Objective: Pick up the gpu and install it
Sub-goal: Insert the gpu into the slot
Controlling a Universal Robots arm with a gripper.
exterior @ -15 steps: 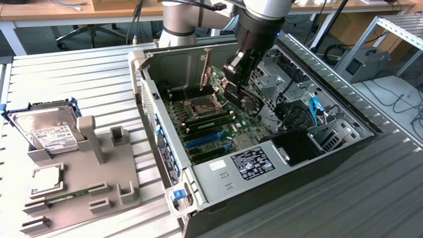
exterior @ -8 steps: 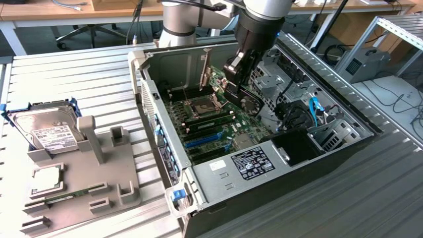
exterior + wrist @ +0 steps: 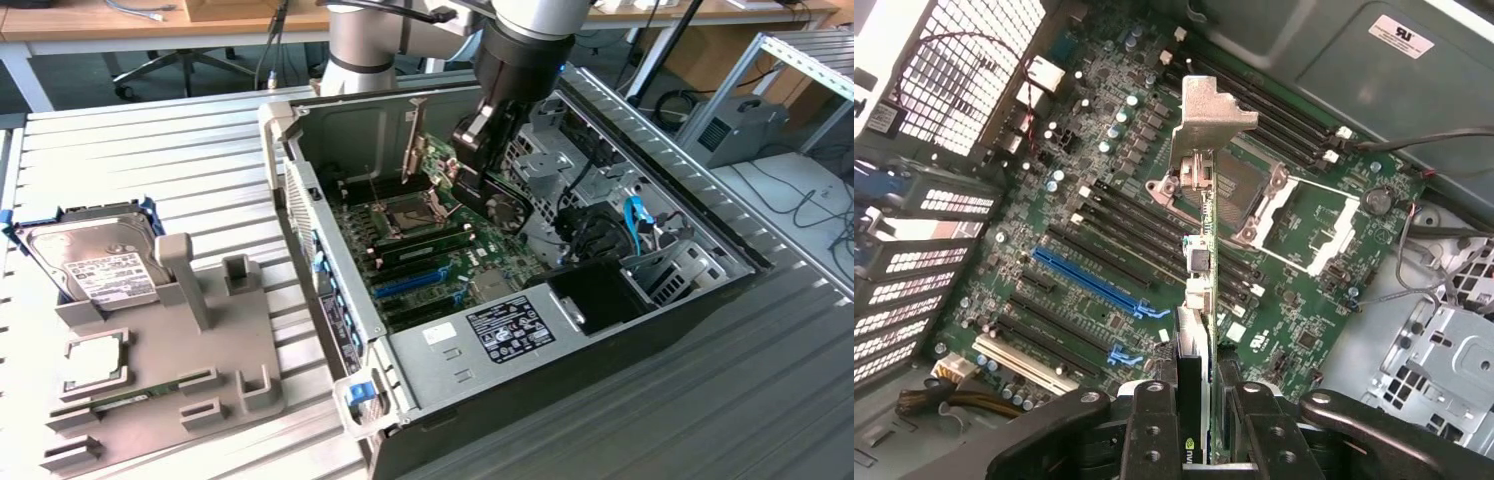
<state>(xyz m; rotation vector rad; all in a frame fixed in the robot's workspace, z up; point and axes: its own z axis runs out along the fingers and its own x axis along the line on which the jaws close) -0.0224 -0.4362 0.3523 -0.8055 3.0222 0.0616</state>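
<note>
The gpu is a thin black card seen edge-on, and its silver bracket is at the end away from me. My gripper is shut on the card's middle, with one black finger on each side. The card hangs upright above the green motherboard, over the CPU socket and beside the long black and blue slots. In the exterior view, the gripper reaches down into the open computer case near its back half.
A grey fixture on the exterior view's left carries a silver hard drive, a square chip and a green memory stick. Drive cages and cables crowd the case's right side. The case's perforated rear wall stands close.
</note>
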